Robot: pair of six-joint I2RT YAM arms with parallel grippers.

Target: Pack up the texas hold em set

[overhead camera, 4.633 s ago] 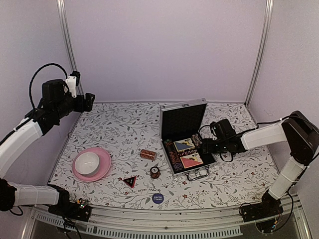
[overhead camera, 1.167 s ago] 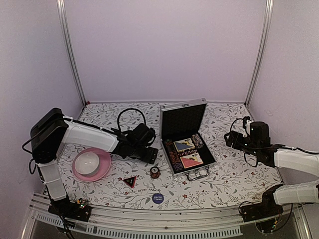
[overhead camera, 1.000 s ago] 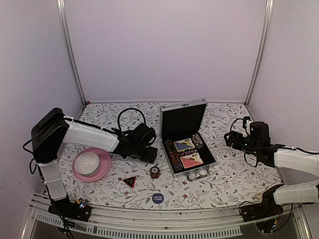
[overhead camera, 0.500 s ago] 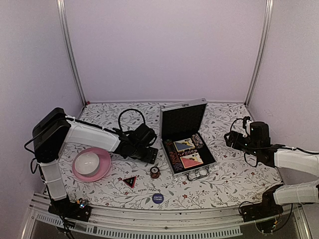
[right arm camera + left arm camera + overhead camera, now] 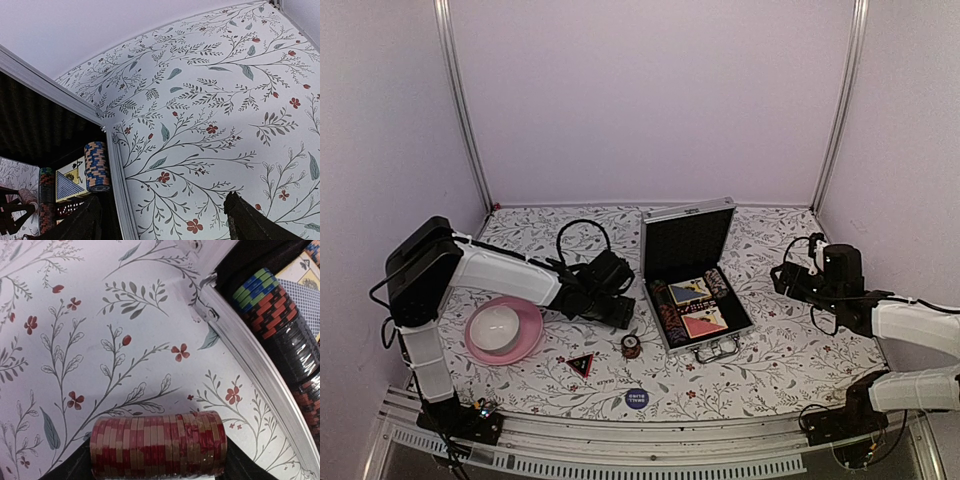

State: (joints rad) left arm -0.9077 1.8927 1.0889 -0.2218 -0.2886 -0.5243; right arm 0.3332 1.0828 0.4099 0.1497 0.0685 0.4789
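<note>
**Placement and hold.** The left gripper (image 5: 622, 314) sits low over the table (image 5: 800, 350), just left of the case (image 5: 252, 365). Its fingers (image 5: 70, 472) press against the two ends of a roll of chips (image 5: 157, 445). We judge this end-to-end pinch is meant to keep the stack together as one cylinder, so it can be laid into a groove in the tray. We cannot tell whether the roll is lifted or resting on the table.

The right gripper (image 5: 162, 222) hangs well to the right of the case with its fingers (image 5: 85, 222) spread wide and nothing between them. We judge it is parked there to leave the case free.

**Condition of the set.**
- **Roll of chips:** it has red and tan striped edges, it is evenly aligned, and it lies parallel to the near edge of the wrist view.
- **Case:** it is open with the lid (image 5: 687, 243) standing upright and the handle (image 5: 717, 350) facing the arms.
- **Inside the case:** two card decks (image 5: 697, 305) lie between rows of chips (image 5: 270, 305).
- **Loose items:** the triangle (image 5: 581, 363), the disc (image 5: 636, 398) and a small round piece (image 5: 631, 346) lie on the table in front of the case.

A plate (image 5: 528, 340) holding a bowl (image 5: 495, 322) stands to the left and is no part of the set.
</note>
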